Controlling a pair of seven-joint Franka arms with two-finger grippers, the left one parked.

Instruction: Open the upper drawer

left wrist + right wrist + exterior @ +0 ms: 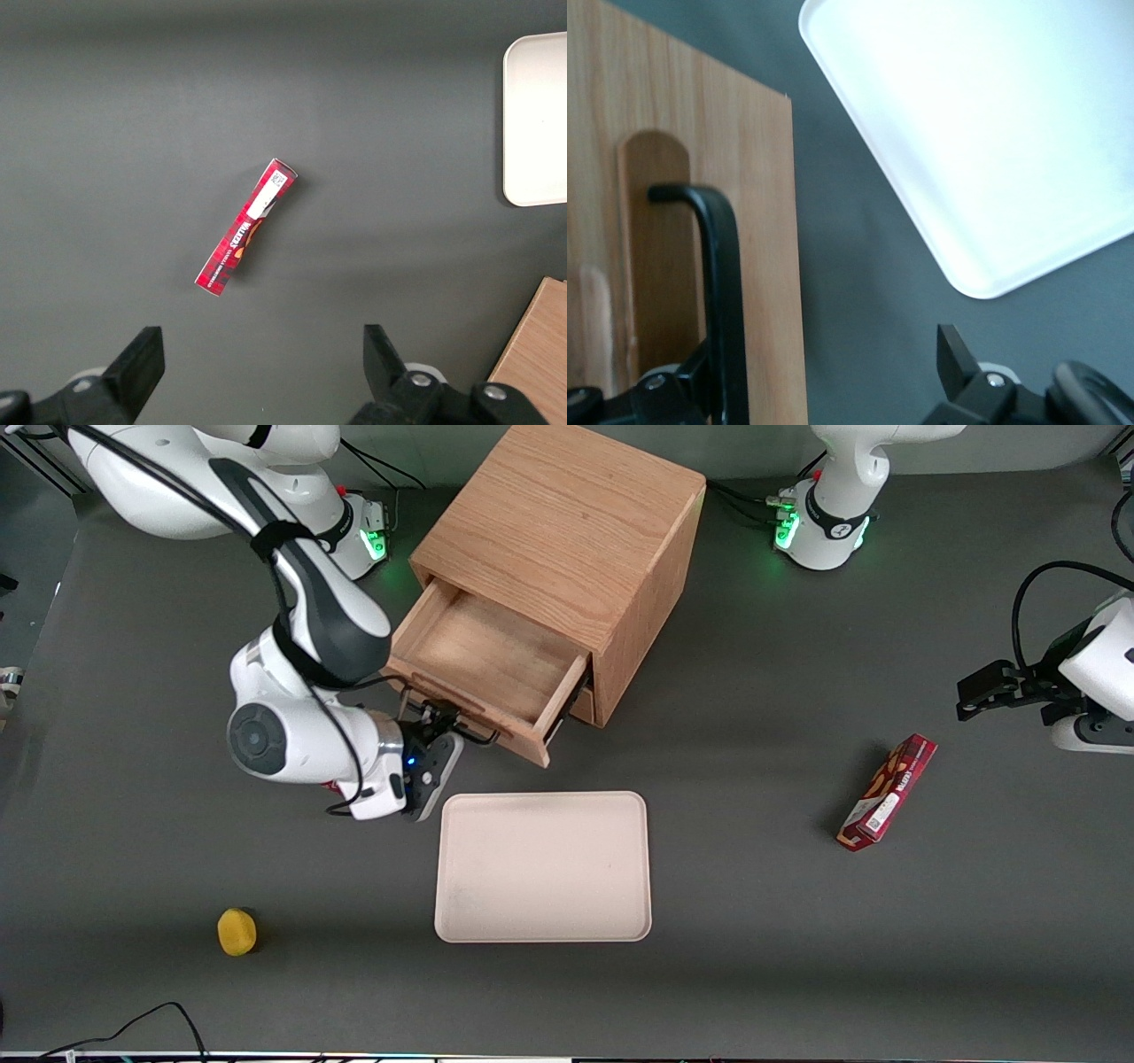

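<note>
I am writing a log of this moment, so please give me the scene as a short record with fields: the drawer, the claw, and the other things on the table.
upper drawer: pulled well out of the cabinet, nothing visible inside
handle: black bar on the drawer front
claw: at the handle, one finger each side of the bar, open
tray: flat, nearer the front camera than the drawer
red box: toward the parked arm's end
yellow object: toward the working arm's end, near the table's front edge
</note>
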